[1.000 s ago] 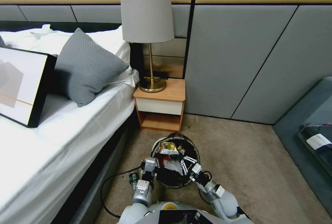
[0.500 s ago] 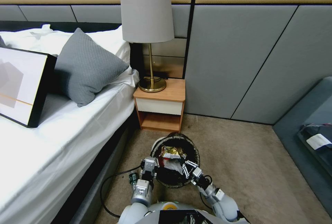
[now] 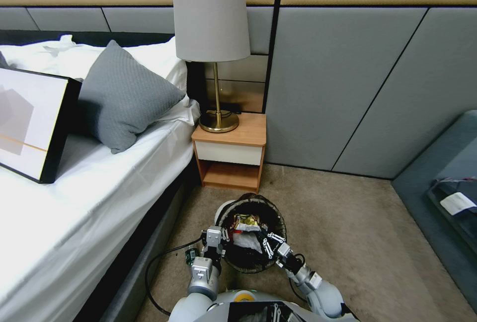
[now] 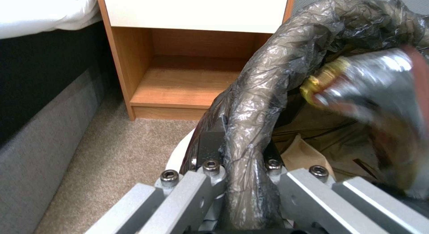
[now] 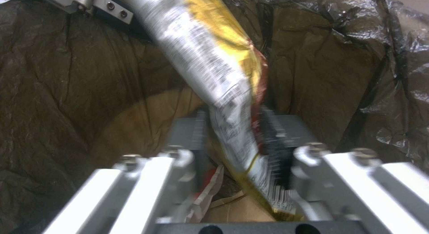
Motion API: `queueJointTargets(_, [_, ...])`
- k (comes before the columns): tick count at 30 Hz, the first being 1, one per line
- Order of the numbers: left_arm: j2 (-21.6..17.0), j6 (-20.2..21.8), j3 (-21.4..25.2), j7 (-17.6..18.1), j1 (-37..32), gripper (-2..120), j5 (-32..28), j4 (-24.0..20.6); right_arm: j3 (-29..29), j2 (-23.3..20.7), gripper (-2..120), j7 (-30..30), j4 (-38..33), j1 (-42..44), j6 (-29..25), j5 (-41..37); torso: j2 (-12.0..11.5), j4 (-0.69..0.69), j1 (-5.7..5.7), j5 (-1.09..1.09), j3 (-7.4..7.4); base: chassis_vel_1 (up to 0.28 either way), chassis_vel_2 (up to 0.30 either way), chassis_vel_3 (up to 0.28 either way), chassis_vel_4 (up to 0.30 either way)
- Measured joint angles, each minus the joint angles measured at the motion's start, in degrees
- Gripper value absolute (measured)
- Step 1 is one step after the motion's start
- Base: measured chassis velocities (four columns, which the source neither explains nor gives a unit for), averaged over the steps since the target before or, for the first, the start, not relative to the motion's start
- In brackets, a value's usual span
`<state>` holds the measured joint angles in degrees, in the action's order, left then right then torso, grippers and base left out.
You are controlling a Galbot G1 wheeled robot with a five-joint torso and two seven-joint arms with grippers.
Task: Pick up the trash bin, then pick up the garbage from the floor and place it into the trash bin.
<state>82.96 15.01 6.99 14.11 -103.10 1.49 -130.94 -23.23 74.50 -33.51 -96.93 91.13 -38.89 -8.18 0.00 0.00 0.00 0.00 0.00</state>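
Trash bin (image 3: pixel 251 235) rim pinched by left gripper (image 4: pixel 237 167); carpet (image 3: pixel 357 242) open rightward

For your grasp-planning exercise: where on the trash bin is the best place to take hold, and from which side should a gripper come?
Grip the rolled, liner-wrapped rim of the trash bin, coming from above on the robot's near-left side. The round body probably offers no flat faces, while the rim is a thin lip that jaws can straddle, one finger inside and one outside, as the left gripper does now.
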Motion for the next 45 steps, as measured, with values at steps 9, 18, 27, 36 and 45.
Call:
queueJointTargets(9, [0.0, 0.2, -0.1, 0.0, -0.1, 0, -0.1, -0.1, -0.1, -0.3, 76, 0.0, -0.6, 0.1, 0.0, 0.2, 0.0, 0.0, 0.0, 0.0, 0.0, 0.0, 0.0, 0.0, 0.0])
queueJointTargets(18, [0.1, 0.3, -0.1, 0.0, -0.1, 0, -0.3, -0.1, -0.2, -0.4, 99, 0.0, -1.3, 0.6, 0.0, 0.3, 0.0, 0.0, 0.0, 0.0, 0.0, 0.0, 0.0, 0.0, 0.0])
queueJointTargets(27, [0.1, 0.3, 0.0, -0.1, -0.1, 0, -0.5, -0.3, -0.9, -0.6, 100, -0.7, -2.9, 1.9, -0.6, 0.6, 0.0, 0.0, 0.0, 0.0, 0.0, 0.0, 0.0, 0.0, 0.0])
queueJointTargets(36, [0.1, 0.3, 0.2, -0.1, 0.1, 0, -1.0, -0.2, -1.8, -0.7, 100, 0.0, -6.7, 4.4, -1.7, 1.0, 0.0, 0.0, 0.0, 0.0, 0.0, 0.0, 0.0, 0.0, 0.0])
queueJointTargets(45, [0.3, 0.3, 0.7, -0.1, 0.1, 0, -1.1, 0.5, -4.6, 3.1, 100, 26.6, -21.6, 10.3, -4.1, 7.8, 0.0, 0.0, 0.0, -0.01, 0.0, 0.0, 0.0, 0.0, 0.0])
